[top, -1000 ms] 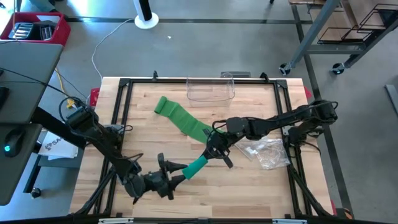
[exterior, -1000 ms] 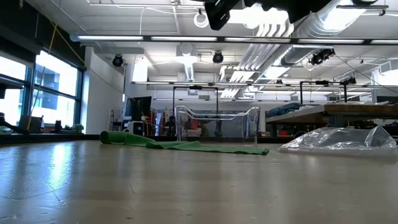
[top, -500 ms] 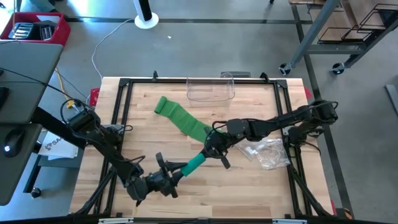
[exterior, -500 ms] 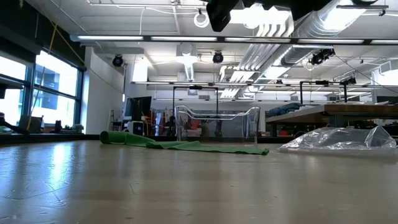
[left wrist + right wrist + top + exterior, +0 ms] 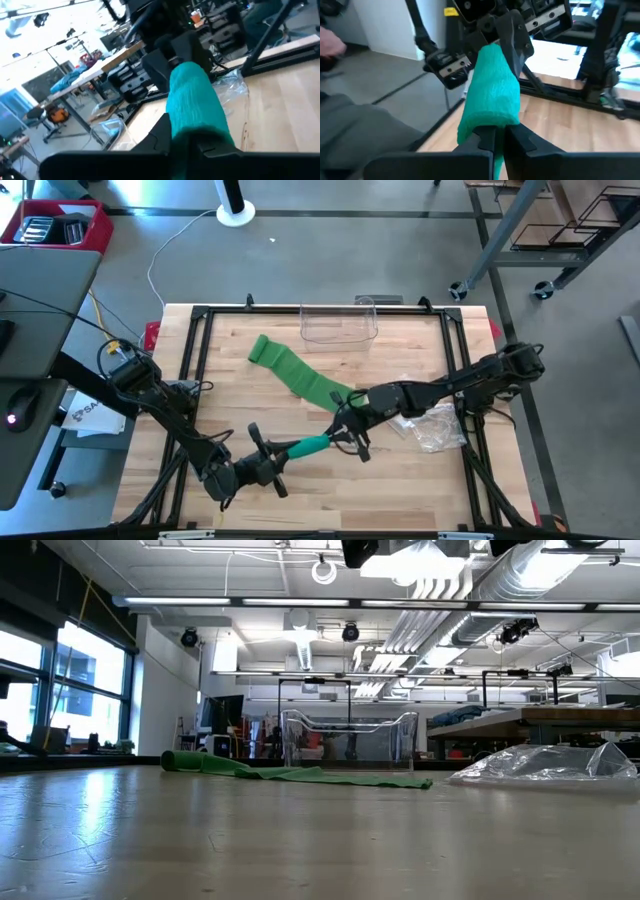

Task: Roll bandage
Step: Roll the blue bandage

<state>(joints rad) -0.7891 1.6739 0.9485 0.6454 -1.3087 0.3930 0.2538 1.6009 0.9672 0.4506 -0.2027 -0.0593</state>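
Risks first. Both grippers pinch the same short stretch of green bandage (image 5: 310, 446), held off the worktop (image 5: 400, 490) btwn them. If the arms pull apart, the fabric prob. slips from one pair of jaws & un-does whatever roll exists. If the two don't turn in sync, the strip likely twists into a rope instead of winding flat. The crumpled plastic bag (image 5: 432, 425) sits just beside the right arm; a wide swing could snag it.

Position: left gripper (image 5: 272, 464) is raised over the near-left of the worktop, jaws closed on the near end of the bandage. Right gripper (image 5: 347, 433) is near the worktop centre, jaws also closed on the bandage, a bit farther along the strip. In the left wrist view the bandage (image 5: 196, 105) runs straight out from the left jaws toward the other gripper; the right wrist view shows the same in mirror, bandage (image 5: 490, 82) rising from its closed fingers (image 5: 485, 137).

Beyond the right jaws a separate green strip lies flat, running diag. toward the far-left, ending in a small rolled bit short of the clear container (image 5: 338, 322). Rolling looks early; most of the strip is unrolled.
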